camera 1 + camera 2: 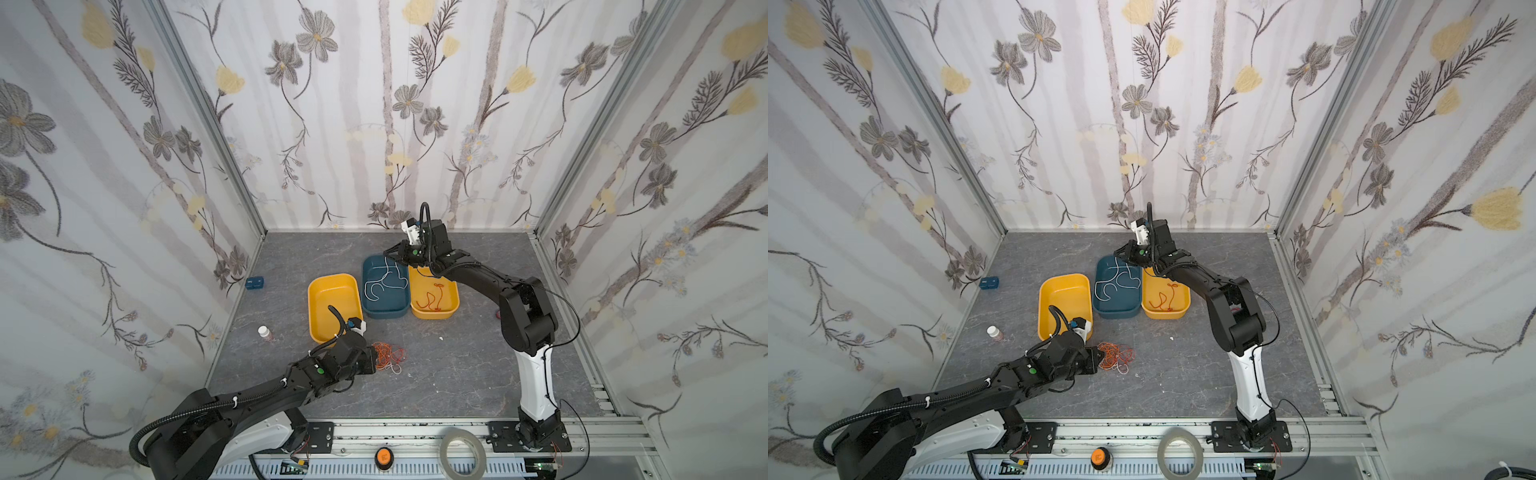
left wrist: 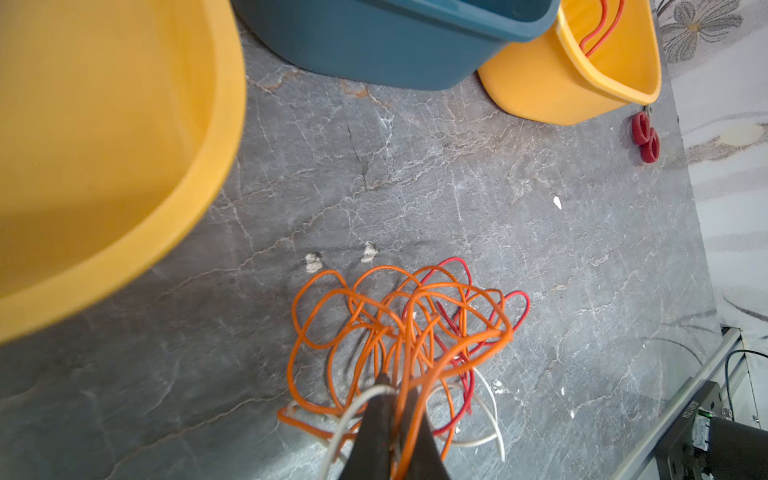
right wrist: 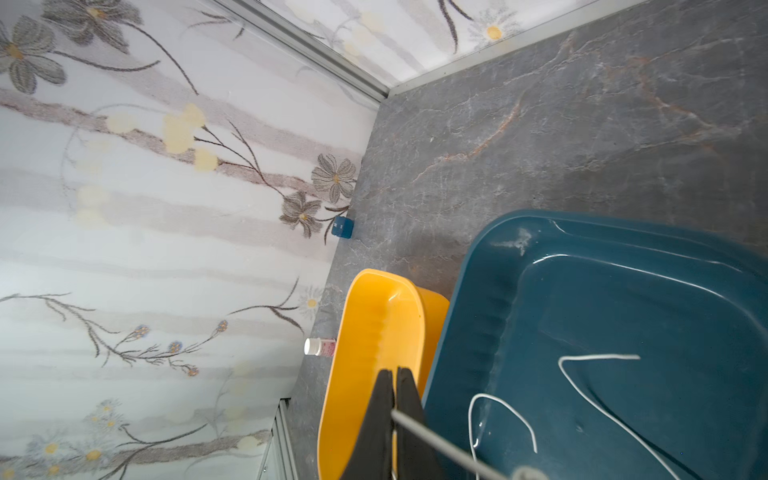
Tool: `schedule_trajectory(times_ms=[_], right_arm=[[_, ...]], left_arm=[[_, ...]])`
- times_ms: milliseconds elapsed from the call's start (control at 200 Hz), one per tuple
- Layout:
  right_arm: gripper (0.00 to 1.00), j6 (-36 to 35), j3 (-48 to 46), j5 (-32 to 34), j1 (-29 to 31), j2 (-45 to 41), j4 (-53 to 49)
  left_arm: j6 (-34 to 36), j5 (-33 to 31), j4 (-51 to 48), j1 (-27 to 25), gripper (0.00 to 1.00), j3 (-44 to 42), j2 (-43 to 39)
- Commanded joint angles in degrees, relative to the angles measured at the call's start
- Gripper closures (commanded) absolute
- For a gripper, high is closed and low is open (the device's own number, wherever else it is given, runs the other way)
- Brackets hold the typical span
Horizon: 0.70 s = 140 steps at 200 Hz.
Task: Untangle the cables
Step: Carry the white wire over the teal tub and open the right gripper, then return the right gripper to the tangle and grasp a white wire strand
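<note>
Broadly, the grey, marble-veined surface (image 1: 457, 374) is lying flat and matt between flower-papered walls, and two black-and-white arms are reaching over it. Three smooth, glossy plastic trays with rounded corners are sitting in a row toward the back. The left yellow tray (image 1: 328, 299) is standing just beside the teal tray (image 1: 384, 313), and the right yellow tray (image 1: 446, 309) is touching the teal one's other side.

The cables are thin, limp and curly. Most are lying as one loose tangle (image 2: 399, 328) of orange, red and white loops on the surface, just in front of the left yellow tray's near corner. The left fingers (image 2: 376, 436) are pinching shut on orange strands of it.

White cable (image 3: 598, 356) is curling across the teal tray's floor; whether it is one strand or two cannot be told. The right fingers (image 3: 380, 419) are hanging over that tray's far rim. They are pressing together on what looks like the cable's end, a blurred pale strand running from their seam. One red cable (image 1: 437, 297) is snaking inside the right yellow tray.

A grey tape roll (image 1: 444, 453) is resting on the front rail. One white-capped bottle (image 1: 264, 332) is standing left of the left yellow tray, and one blue block (image 1: 254, 283) is sitting against the left wall. Two red rings (image 2: 645, 139) are lying near the right yellow tray.

Open surface is stretching from the tangle rightward to the right arm's base and forward to the aluminium rail.
</note>
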Motion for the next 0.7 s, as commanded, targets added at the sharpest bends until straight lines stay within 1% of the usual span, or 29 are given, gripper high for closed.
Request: schedule_trajectory(times_ms=[0,140,260,340,405,470,530,565,645,694], right_arm=[[1.00,-5.13,-0.45,5.24,0.14,-1.19,-5.52],[1.00,-8.41,0.21,8.44,1.12,-1.01,-9.66],[1.00,-12.15,1.71,13.56,2.73,-0.34,-14.42],[1.00,-13.61,2.85,15.01,3.64,0.68,-16.36],[0.96,-14.94,4.82,15.85,4.34,2.01,-19.40],[0.91,-16.42,6.83,17.78,4.97,3.10,-22.97],[0.79,-17.25,7.80,19.33,5.47,3.48,-25.31],[0.73,-17.43,7.77,19.57,5.53,3.32,-25.87],[0.64,-17.95,7.72,19.38,5.55,2.50,-26.68],[0.60,-18.30,7.72,19.01,5.54,1.74,-27.14]], left_arm=[[-0.17,-0.89,0.17,-0.04,0.93,0.01,0.04],[-0.07,-0.98,0.07,-0.03,0.93,-0.09,-0.04],[0.01,-0.99,0.09,-0.04,0.93,0.13,0.05],[0.10,-0.86,0.26,0.02,0.93,0.26,0.35],[0.18,-0.74,0.29,-0.01,0.92,0.37,0.64],[0.27,-0.56,0.50,-0.08,0.92,0.54,0.84],[0.28,-0.47,0.50,-0.12,0.92,0.70,1.06],[0.35,-0.43,0.58,-0.02,0.92,0.70,1.14],[0.53,-0.30,0.70,-0.11,0.92,0.95,1.43],[0.70,-0.20,0.67,-0.11,0.92,1.10,1.65]])
